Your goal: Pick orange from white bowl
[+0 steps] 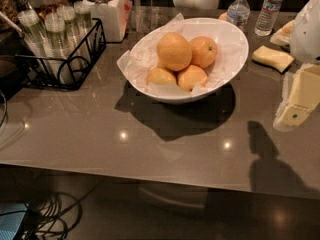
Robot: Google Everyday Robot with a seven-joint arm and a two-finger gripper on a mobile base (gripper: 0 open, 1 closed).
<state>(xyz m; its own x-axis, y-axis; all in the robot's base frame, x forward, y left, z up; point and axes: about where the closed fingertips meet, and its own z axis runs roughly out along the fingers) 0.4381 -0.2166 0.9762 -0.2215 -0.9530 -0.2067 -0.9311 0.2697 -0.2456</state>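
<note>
Approach step, by judgement. The orange (174, 51) is sitting atop the fruit inside the bowl (197, 97). The claw (295, 109) is hovering right of the bowl, its jaws open. The next move is calling for a reach over the bowl's rim.

dim warm overhead light; glare dots on the table (100, 129), shadow below the tool (292, 111) at right.

Orange (174, 51) in white bowl (201, 19); tool (295, 106) at right edge.
</note>
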